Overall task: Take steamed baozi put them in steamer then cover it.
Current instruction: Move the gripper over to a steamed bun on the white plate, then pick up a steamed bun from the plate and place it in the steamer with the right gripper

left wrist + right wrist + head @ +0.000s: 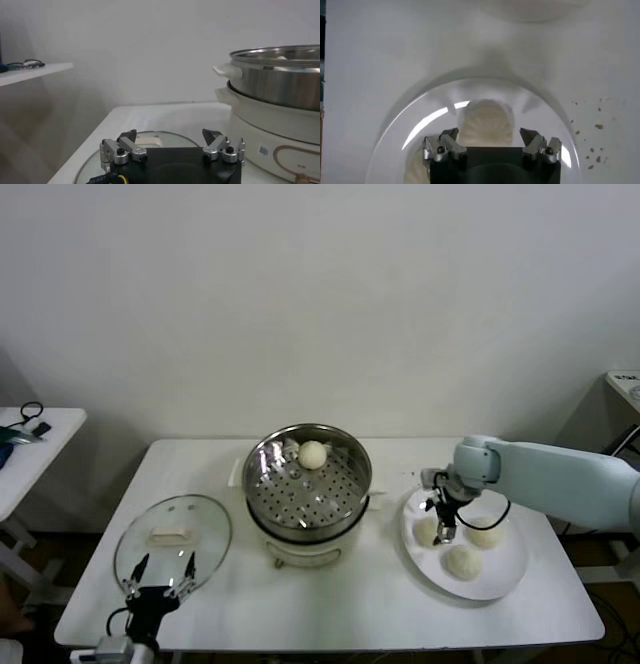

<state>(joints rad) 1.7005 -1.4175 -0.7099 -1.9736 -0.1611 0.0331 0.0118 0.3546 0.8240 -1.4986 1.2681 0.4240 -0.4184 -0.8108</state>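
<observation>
The steamer (308, 484) stands mid-tabletop (350, 604) with one baozi (312, 454) in it, toward its back. Left of the steamer lies the cover (173, 541), flat. Right of the steamer sits a plate (505, 580) bearing three baozi (463, 562).

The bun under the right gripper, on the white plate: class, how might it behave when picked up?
The bun looks smooth, rounded and doughy, so it probably dents if squeezed hard. Its round shape suggests it could roll on the flat plate if nudged. The right gripper hangs above it with jaws open, and could likely straddle it.
</observation>
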